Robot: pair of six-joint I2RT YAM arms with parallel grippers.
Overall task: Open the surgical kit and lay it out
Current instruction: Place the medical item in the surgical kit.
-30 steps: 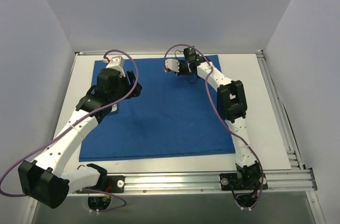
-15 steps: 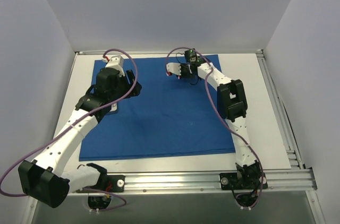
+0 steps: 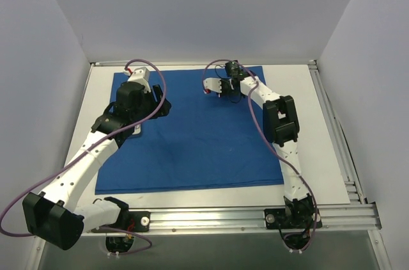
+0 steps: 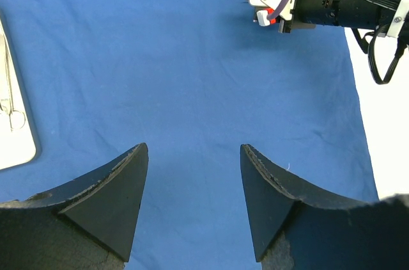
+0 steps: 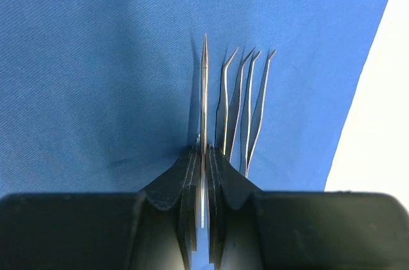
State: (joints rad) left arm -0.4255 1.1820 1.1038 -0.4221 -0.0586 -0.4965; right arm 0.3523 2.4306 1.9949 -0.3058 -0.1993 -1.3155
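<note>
While right gripper clamps a pointed instrument, left gripper gapes (above blue cloth), pale tray alongside.

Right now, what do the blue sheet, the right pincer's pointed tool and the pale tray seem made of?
Blue sheet: matte woven cloth, visible weave, soft creases. Pointed tool: polished metal, probably steel, thin, glinting. Pale tray: perhaps plastic, smooth off-white, rounded corner.

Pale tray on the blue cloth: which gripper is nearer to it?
Left. The left gripper hovers over the cloth beside the tray; the right gripper, shut on a thin instrument, is farther across the cloth.
</note>
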